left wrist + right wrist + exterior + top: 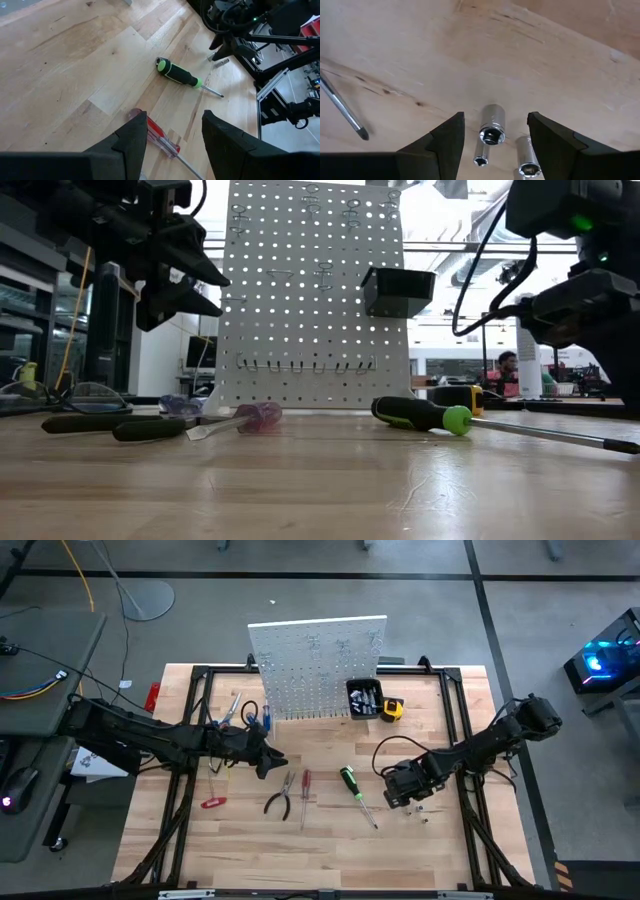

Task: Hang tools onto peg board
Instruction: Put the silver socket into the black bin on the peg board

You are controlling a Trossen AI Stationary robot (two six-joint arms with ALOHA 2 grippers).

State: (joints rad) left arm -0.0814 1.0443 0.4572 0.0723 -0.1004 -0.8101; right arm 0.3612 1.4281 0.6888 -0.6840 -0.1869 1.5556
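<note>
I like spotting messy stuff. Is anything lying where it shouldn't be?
Yes. Four small metal sockets lie loose on the table by the right tool, away from the other tools. The green-black screwdriver lies slanted, unhung.

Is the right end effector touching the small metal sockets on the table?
Apart. The right wrist view shows the right end effector open, with bare wood between the left finger and the upright metal sockets standing between the fingers.

Wooden table (330, 840) under scattered tools (305, 785)
</note>
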